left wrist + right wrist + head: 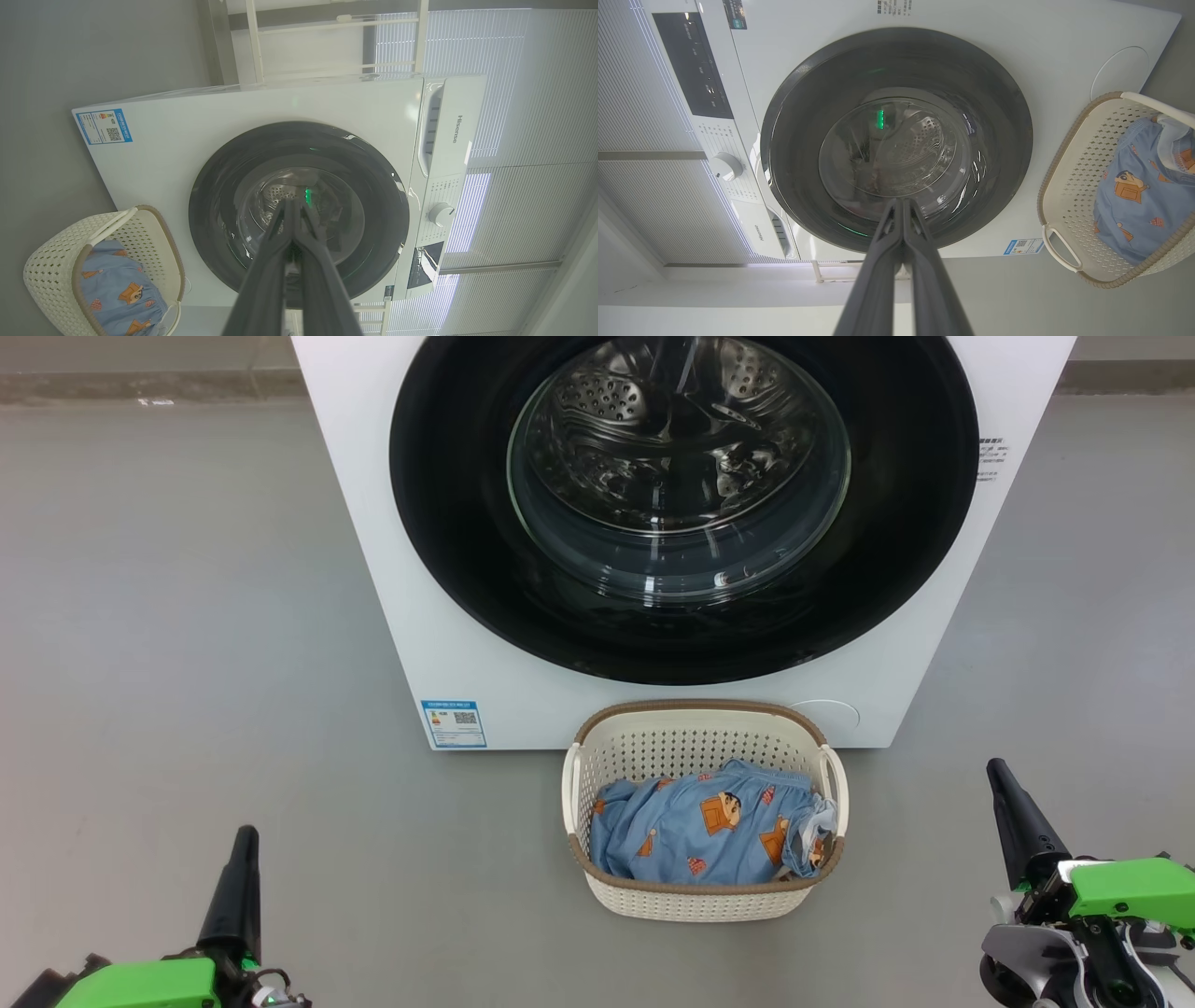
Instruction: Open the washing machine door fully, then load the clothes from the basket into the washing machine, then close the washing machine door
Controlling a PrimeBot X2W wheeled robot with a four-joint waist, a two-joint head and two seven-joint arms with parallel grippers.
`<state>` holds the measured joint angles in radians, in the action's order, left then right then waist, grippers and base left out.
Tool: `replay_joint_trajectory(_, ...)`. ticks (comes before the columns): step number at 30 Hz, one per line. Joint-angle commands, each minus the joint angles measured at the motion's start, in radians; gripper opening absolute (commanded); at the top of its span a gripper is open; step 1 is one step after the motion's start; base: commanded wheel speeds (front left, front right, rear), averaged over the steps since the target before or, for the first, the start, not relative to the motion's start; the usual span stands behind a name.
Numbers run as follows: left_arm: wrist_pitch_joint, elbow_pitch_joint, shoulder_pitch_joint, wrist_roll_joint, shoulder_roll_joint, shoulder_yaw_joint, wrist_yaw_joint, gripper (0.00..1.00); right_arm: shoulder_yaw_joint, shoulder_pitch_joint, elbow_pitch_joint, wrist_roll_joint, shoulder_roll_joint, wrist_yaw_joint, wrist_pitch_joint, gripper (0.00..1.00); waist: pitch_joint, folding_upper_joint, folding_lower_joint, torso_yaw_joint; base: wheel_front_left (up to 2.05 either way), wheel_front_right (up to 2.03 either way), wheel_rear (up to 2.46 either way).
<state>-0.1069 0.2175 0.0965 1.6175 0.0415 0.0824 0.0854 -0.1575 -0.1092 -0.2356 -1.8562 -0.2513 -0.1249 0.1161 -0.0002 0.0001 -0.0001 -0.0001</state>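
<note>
Right now, the washing machine is seen standing on the grey floor, and the washing machine door is shut flat against its front. The steel drum with its little holes can be seen through the round glass in the middle of the door. A small blue label is stuck low on the machine's front, toward the robot's left. The basket is set on the floor just in front of the machine, below the door; whether its far rim touches the white front cannot be told. The clothes are bunched up inside the basket, blue with little orange-brown figures, and a bit of white trim is shown at the right side. The left hand is held low at the robot's left, well apart from the basket, with its two dark fingers pressed together and nothing held between them. The right hand is held low at the robot's right, and its fingers are closed tight as well, with nothing gripped. Both hands are pointed toward the door.
</note>
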Motion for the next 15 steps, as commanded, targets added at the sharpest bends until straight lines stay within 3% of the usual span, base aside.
replay_joint_trajectory(1, -0.006, -0.021, 0.011, -0.009, 0.009, 0.033, -0.001, 0.0, -0.017, -0.007, 0.03, -0.003, -0.02, -0.006, 0.006, 0.0, 0.0, -0.0001, 0.0001, 0.0, 0.0, 0.0, 0.0)
replay_joint_trajectory(13, -0.006, -0.021, 0.011, -0.009, 0.009, 0.033, -0.001, 0.0, -0.017, -0.007, 0.03, -0.003, -0.02, -0.006, 0.006, 0.0, 0.0, -0.0001, 0.0001, 0.0, 0.0, 0.0, 0.0)
replay_joint_trajectory(14, 0.0, 0.004, 0.0, 0.0, 0.0, -0.001, 0.0, 1.0, -0.001, 0.0, -0.004, 0.0, 0.001, 0.0, 0.0, 1.0, 0.0, -0.0001, 0.0001, 0.0, 0.0, 0.0, 0.0)
replay_joint_trajectory(15, 0.0, 0.014, -0.001, 0.0, -0.001, -0.002, 0.0, 1.0, -0.002, 0.002, -0.014, 0.0, 0.007, 0.0, 0.0, 1.0, 0.0, -0.0001, 0.0001, 0.0, 0.0, 0.0, 0.0)
